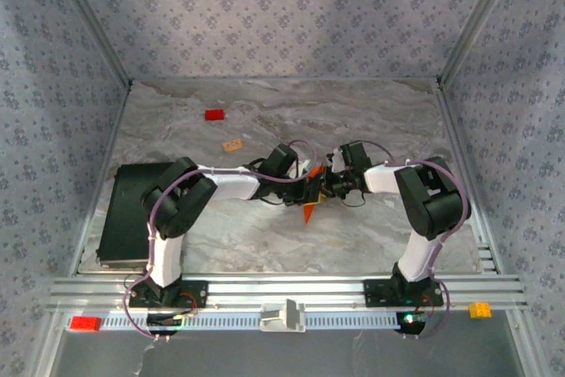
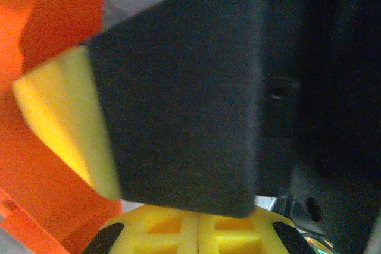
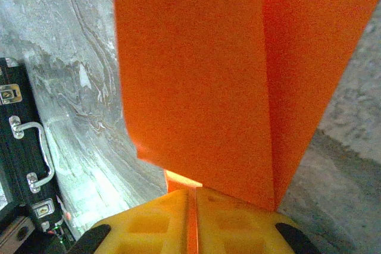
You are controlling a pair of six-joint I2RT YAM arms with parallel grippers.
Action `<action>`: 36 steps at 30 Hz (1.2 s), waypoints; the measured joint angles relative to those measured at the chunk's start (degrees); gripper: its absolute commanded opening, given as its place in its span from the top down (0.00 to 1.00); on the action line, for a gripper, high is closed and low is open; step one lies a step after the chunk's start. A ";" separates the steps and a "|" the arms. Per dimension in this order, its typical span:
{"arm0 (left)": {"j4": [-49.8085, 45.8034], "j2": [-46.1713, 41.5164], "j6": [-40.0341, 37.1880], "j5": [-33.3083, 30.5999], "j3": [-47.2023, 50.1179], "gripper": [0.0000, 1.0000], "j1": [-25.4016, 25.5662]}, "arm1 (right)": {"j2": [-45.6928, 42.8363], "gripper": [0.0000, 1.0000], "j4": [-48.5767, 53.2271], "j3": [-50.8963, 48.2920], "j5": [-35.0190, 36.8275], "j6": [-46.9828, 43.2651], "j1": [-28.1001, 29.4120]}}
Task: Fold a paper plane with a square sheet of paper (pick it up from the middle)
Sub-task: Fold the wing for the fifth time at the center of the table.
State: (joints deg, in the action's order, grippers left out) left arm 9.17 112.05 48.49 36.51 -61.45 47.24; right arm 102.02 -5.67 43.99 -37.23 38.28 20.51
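With the right hand (image 3: 191, 206) clamped on the orange paper (image 3: 196, 75) above the counter's (image 1: 371, 121) middle, tip toward six o'clock, the closed left hand (image 2: 196, 221), its hold unclear, should press squarely along the crease (image 3: 266, 87).

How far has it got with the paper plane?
Done: the orange paper shows folded, overlapping layers. In hand: the right gripper pinches its edge, with the left gripper shut close beside. Still to do: it's not a pointed dart yet, so more folds.
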 measured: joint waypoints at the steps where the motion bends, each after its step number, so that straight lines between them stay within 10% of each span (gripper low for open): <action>1: -0.13 0.37 -0.02 -0.17 0.00 0.94 0.00 | 0.00 0.87 0.00 0.00 0.02 0.00 0.00; 36: -4.68 -5.99 -6.10 -5.77 10.12 0.95 5.18 | -0.02 0.87 0.17 0.00 0.17 0.00 0.00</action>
State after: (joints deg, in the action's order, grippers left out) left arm 4.49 106.06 42.39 30.74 -51.33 52.42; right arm 102.00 -5.50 43.99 -37.06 38.28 20.51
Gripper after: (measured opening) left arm 0.047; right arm 0.132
